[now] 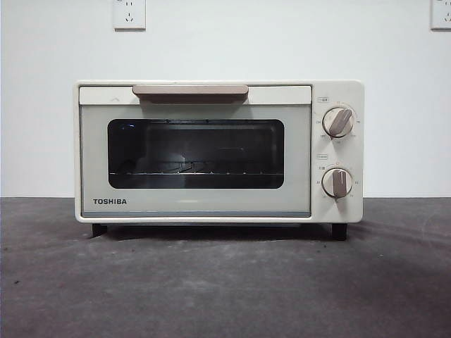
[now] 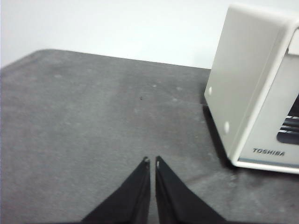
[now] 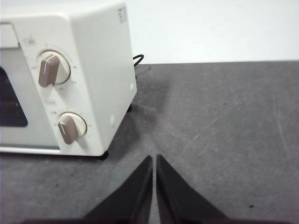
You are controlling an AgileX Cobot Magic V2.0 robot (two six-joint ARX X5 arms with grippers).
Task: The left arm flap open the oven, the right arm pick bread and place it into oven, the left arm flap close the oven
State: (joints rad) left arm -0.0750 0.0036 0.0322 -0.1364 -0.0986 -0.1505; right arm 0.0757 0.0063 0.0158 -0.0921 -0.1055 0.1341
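Cream-white oven (image 1: 211, 204) with a dark, near-black glass window (image 1: 196, 153), beige handle (image 1: 190, 91), two beige knobs (image 1: 339, 121) and black lettering. Dark grey, faintly mottled table (image 1: 225, 289). White wall (image 1: 225, 42). Both grippers' jaws are black; the left wrist view is blurred, possibly hiding finer marks.

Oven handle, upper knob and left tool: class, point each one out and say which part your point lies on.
Oven handle (image 1: 190, 91): front view, middle of the beige bar.
Upper knob (image 1: 339, 122): front view, centre of its beige grip.
Left tool (image 2: 152, 161): left wrist view, between the two black tips, held together above the table.
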